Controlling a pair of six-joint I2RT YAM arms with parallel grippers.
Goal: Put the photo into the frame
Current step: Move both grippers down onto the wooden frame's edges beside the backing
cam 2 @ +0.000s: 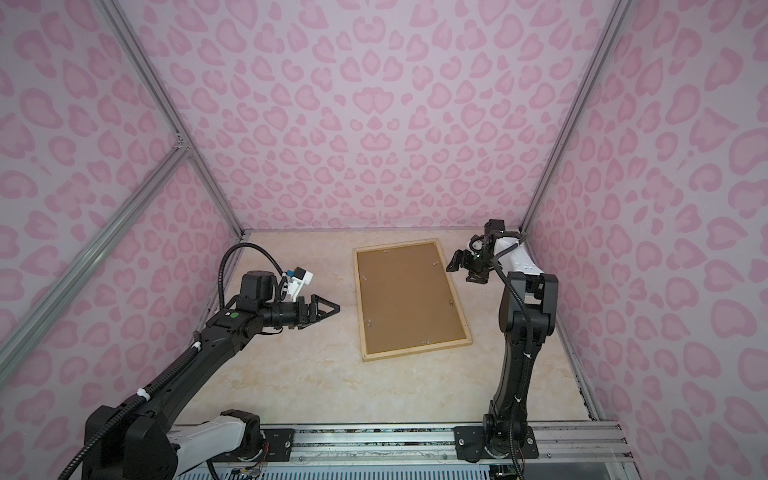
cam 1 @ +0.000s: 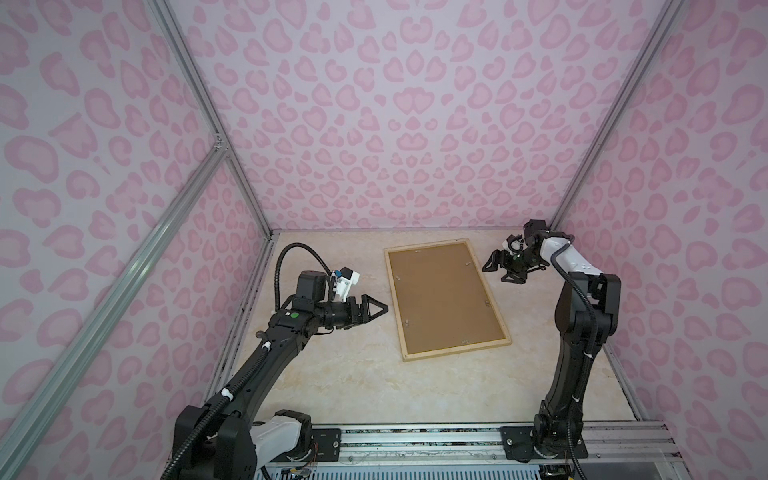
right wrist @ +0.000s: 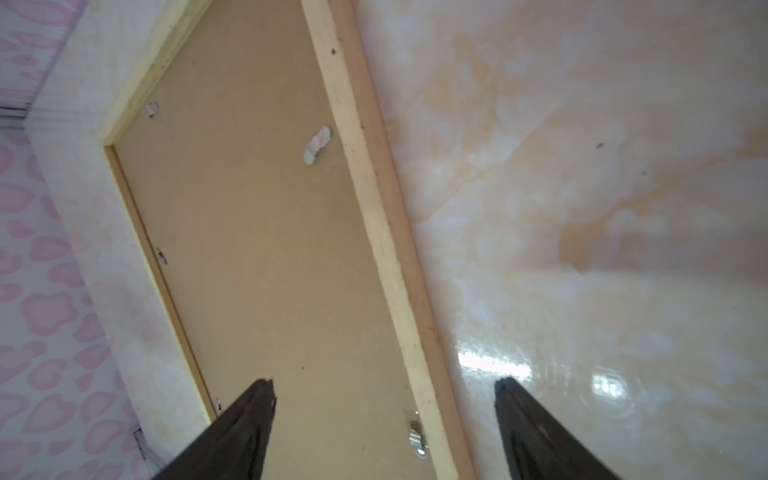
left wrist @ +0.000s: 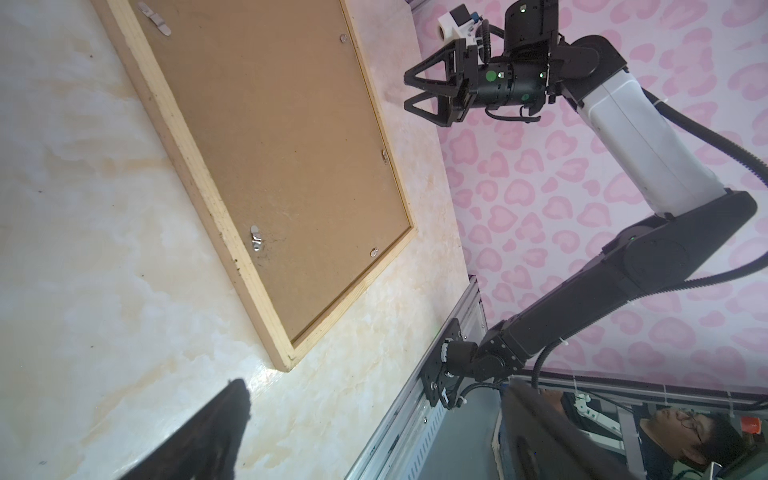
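Now the frame (cam 1: 457,350) lies back-up on the table (cam 1: 374,395), brown backing board (cam 1: 444,295) inside. Left gripper (cam 1: 384,308) and right gripper (cam 1: 494,274) flank it, jaws spread, empty.

The frame (cam 1: 457,350) lies back up, its front hidden. The right fingers (right wrist: 241,436) show blurred and cut off in the right wrist view.

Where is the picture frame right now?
In a top view the frame lies flat on the table, back side up, between the left gripper and the right gripper.
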